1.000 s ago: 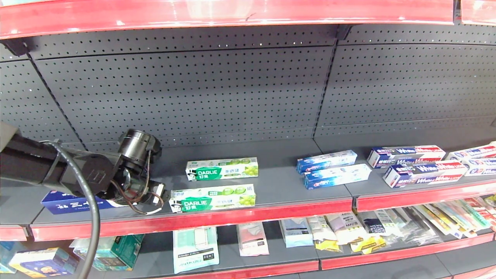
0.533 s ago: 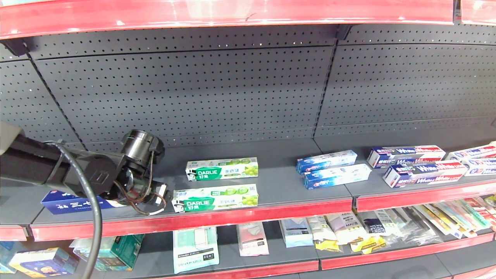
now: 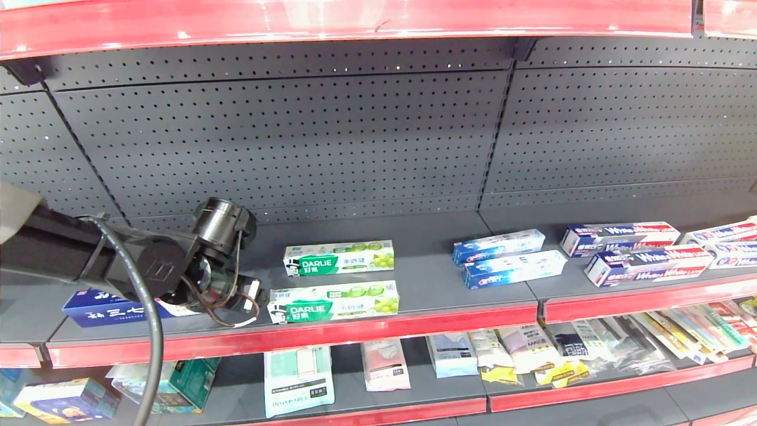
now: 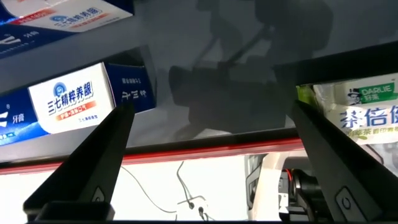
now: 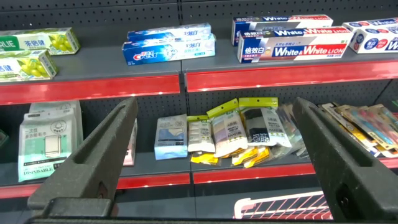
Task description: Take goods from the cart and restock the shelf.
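Left gripper point(image 4: 211, 112): fingers spread wide, empty, low over the grey, red-edged metal shelf point(image 3: 426, 284) | green-and-white cardboard toothpaste box point(image 3: 334, 300): at its 3 o'clock, lying free and flat, lengthwise along the front edge, likely for display | blue-and-white toothpaste box point(image 3: 94, 307): 9 o'clock.

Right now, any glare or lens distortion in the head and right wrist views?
Head view: white glare patches on the top red rail; the middle red rail looks bowed. Right wrist view: even light, the same rail runs straight, no strong glare.

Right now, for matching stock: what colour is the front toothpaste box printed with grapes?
The front toothpaste box is white and green, clearest in the head view.
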Robot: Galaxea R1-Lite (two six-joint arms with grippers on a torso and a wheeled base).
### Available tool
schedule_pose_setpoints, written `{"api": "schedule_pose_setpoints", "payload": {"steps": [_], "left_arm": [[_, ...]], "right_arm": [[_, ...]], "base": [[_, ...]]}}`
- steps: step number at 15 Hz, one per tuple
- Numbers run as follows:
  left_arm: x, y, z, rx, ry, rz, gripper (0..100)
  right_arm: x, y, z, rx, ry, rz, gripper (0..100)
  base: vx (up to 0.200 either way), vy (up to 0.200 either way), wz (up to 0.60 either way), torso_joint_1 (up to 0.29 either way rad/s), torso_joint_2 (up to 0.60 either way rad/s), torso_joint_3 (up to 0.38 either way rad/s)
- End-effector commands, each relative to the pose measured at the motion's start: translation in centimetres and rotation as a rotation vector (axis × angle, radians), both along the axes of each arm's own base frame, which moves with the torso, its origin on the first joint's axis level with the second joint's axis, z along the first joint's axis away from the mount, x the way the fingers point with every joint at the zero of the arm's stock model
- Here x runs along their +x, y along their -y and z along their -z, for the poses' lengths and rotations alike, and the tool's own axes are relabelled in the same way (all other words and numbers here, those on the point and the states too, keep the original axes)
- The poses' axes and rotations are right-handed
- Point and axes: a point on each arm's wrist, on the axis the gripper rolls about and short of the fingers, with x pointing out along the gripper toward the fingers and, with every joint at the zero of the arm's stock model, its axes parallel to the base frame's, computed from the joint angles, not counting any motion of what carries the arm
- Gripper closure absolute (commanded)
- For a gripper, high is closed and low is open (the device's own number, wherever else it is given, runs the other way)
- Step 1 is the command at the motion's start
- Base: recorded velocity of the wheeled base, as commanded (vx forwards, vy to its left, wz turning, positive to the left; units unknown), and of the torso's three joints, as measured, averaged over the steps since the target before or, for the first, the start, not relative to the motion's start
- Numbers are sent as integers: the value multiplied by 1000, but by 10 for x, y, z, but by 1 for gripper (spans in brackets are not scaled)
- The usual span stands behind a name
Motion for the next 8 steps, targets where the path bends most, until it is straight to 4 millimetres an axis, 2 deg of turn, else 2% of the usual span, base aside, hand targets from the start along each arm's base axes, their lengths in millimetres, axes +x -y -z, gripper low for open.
{"api": "schedule_pose_setpoints", "payload": {"steps": [1, 8], "left_arm": [[1, 0, 0, -2, 3, 1, 0], [0, 6, -1, -2, 4, 19, 0]], "right_arm": [[0, 0, 0, 0, -1, -1, 0], [0, 0, 0, 0, -1, 0, 0]], "base": [[0, 0, 0, 0, 0, 0], [0, 0, 0, 0, 0, 0]]}}
